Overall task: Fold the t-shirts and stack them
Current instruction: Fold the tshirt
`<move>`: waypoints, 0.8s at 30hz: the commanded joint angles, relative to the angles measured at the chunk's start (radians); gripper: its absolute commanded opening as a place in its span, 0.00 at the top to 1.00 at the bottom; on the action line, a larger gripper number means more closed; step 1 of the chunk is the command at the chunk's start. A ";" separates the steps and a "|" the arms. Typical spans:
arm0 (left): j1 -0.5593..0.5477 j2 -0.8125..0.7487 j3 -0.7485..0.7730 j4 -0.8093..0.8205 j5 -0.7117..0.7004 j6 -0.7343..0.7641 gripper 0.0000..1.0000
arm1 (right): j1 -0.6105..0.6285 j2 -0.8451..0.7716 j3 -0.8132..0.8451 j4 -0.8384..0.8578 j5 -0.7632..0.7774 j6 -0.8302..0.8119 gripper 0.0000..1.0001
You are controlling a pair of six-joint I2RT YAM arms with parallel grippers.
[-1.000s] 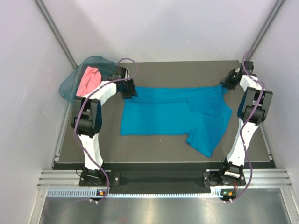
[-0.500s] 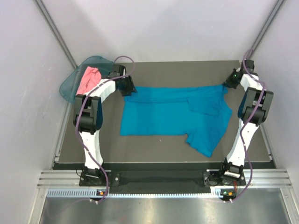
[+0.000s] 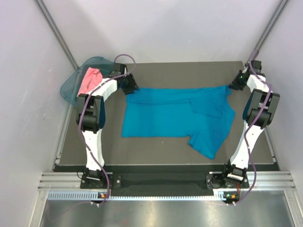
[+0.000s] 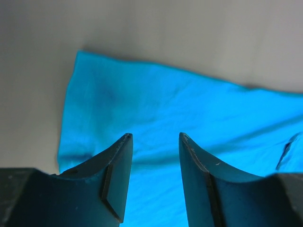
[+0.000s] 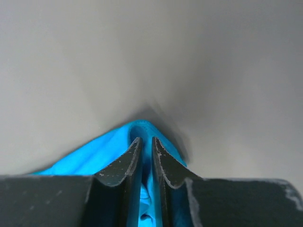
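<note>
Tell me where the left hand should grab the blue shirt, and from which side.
Grip its far left corner, coming down from above. The blue shirt lies flat, that corner sits just ahead of the open left hand, and the right hand pinches the far right corner, so a matching grip should lift the far edge evenly.

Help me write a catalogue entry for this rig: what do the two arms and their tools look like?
The left arm and right arm are twins: white links, black joints and black bases. A purple cable loops along each. A green light glows near the right wrist. The left tool and right tool have dark, curved fingers tapering to tips.
</note>
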 commanded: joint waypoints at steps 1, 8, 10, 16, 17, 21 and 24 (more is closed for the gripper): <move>0.017 0.029 0.073 0.066 -0.009 -0.022 0.51 | -0.010 -0.004 0.030 -0.007 0.019 -0.037 0.88; 0.018 0.068 0.133 0.052 -0.038 -0.028 0.51 | -0.012 0.022 0.090 -0.044 0.034 -0.054 1.00; 0.017 0.051 0.116 0.037 -0.044 -0.028 0.51 | -0.010 0.008 0.094 -0.071 0.042 -0.043 0.94; 0.003 -0.102 -0.008 -0.058 -0.168 0.043 0.52 | 0.053 -0.128 0.068 -0.258 0.248 -0.052 0.53; 0.000 -0.127 -0.043 -0.073 -0.188 0.057 0.52 | 0.075 -0.156 0.049 -0.287 0.270 -0.057 0.50; -0.038 -0.277 -0.131 -0.179 -0.283 0.075 0.52 | 0.128 -0.329 -0.089 -0.328 0.409 -0.066 0.44; -0.066 -0.368 -0.220 -0.263 -0.343 0.038 0.52 | 0.181 -0.441 -0.189 -0.341 0.439 -0.081 0.43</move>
